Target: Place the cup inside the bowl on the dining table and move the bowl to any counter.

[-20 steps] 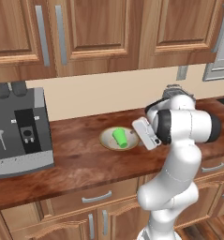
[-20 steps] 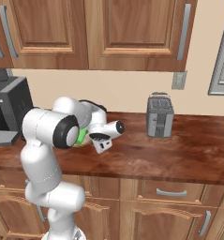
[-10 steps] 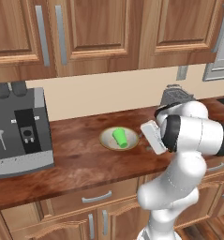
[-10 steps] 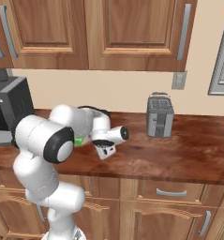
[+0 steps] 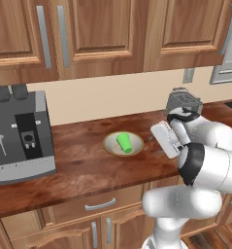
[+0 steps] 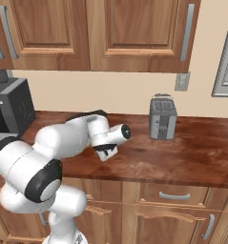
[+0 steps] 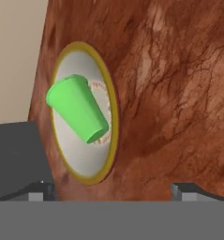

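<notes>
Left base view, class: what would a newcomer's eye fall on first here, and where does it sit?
The bright green cup stands out first, lying inside the shallow bowl in the middle of the reddish-brown counter. Next comes the big white arm at lower right, its open gripper apart from the bowl on its right.

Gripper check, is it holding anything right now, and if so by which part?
Nothing is held. The gripper is open and empty, apart from the bowl, which sits on the counter with the green cup lying inside it.

You face a beige wall [image 5: 103,102] under wooden cabinets [image 5: 103,34], with a coffee machine [image 5: 21,133], toaster [image 6: 162,117] and drawers [image 6: 175,195] below.
</notes>
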You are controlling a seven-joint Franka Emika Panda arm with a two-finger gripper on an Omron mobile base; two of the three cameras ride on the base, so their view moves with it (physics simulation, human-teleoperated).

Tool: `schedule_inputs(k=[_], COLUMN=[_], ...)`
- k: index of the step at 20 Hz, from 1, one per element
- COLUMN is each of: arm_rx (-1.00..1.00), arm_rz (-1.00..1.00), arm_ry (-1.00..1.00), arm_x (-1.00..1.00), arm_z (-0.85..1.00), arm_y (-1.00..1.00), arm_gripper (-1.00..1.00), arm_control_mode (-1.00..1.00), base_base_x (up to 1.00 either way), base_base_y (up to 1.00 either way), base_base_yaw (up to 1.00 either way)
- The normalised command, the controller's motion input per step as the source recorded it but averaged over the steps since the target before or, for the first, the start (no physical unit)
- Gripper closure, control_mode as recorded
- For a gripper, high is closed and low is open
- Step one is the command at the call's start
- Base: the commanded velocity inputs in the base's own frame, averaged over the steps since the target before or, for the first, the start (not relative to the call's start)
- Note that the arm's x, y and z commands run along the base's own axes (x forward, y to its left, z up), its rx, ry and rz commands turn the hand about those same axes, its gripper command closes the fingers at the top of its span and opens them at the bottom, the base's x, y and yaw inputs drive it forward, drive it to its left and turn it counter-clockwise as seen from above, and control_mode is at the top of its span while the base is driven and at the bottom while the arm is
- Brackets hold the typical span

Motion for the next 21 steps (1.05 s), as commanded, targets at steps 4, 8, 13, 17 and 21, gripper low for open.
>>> schedule_inputs(k=[4,8,13,17,21], arm_rx=[-0.08,-0.09,-0.10,-0.10,-0.10], arm_rz=[0.01,0.02,0.01,0.00,0.00], arm_ry=[0.00,0.00,0.00,-0.03,-0.06], arm_x=[-0.70,-0.81,-0.83,-0.81,-0.78], arm_z=[0.31,0.18,0.22,0.35,0.44], arm_y=[0.00,0.00,0.00,0.00,0.00], arm_gripper=[-1.00,-1.00,-1.00,-1.00,-1.00], arm_control_mode=[-1.00,-1.00,-1.00,-1.00,-1.00], base_base_x=[0.00,0.00,0.00,0.00,0.00], base_base_y=[0.00,0.00,0.00,0.00,0.00], base_base_yaw=[0.00,0.00,0.00,0.00,0.00])
